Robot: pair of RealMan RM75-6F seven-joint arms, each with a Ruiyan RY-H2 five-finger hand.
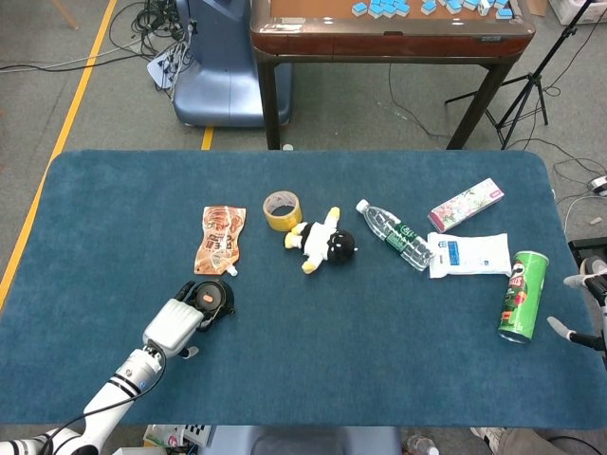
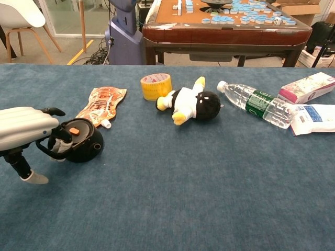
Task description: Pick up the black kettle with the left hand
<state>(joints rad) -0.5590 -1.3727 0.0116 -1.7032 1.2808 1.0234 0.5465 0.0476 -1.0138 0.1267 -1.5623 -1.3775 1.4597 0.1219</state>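
Small round black kettle (image 2: 84,142) with an orange dot on its lid sits on the blue-carpeted desk (image 2: 199,198), left-front part, just below the orange printed foil pouch (image 2: 102,104). My left robot hand (image 2: 23,130) is right beside it on its left; pale fingertips (image 2: 62,137) curl into the kettle's black loop handle and touch it. In the chest view the kettle's base looks down on the desk surface. Whether the fingers are fully wrapped around the handle, I cannot tell: the white back of the robot hand covers the contact in the head view (image 1: 175,325), and from the chest only the tips show. One finger hangs below, apart from the rest, tip near the carpet.

Further out: yellow roll of tape (image 2: 156,86), black-and-white plush toy with yellow feet (image 2: 191,106), clear plastic water bottle with green label (image 2: 255,103) lying on its side, pink flowered carton (image 2: 309,87), white-and-blue wipes packet (image 2: 314,118) cut by the frame edge.

Head view only: green crisps tube (image 1: 523,296) lying near the desk's right edge. My right robot hand (image 1: 586,308) is beyond that edge, mostly cut off; only pale fingertips show, spread apart, nothing held.
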